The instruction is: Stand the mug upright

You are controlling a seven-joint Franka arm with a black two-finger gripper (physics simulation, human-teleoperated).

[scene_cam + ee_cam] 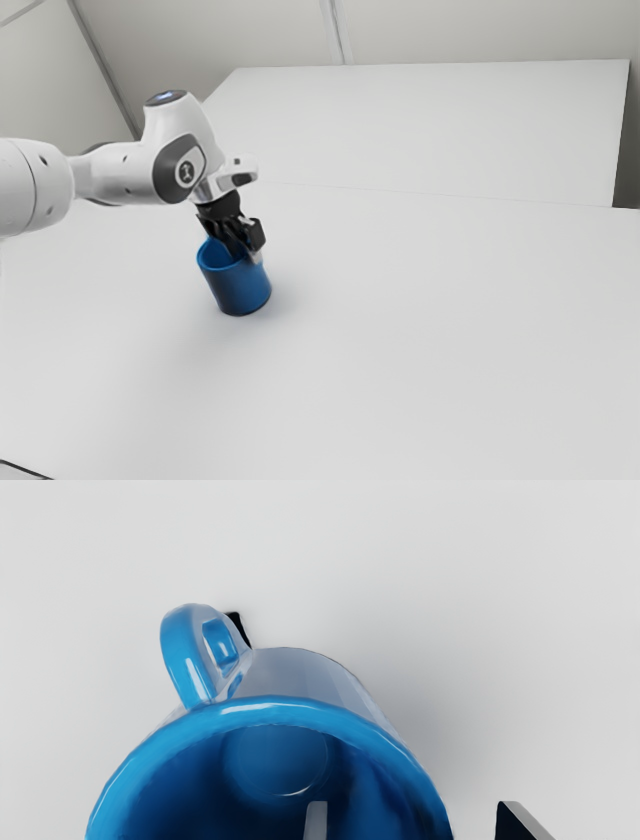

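Blue cylindrical mug (240,291): on the smooth white counter (430,330), opening upward, leaning toward the exterior view's left (we cannot tell whether its base sits flat).
Black two-finger claw (414,825): wide, inner finger (316,825) inside the mug, outer finger (515,822) outside.
Glossy blue rim (280,703): uneven closing could drag it sideways, rocking the mug.
Looped blue handle (175,645): its off-centre weight could twist a light grip.
Base: if we release it tilted, the mug may topple.
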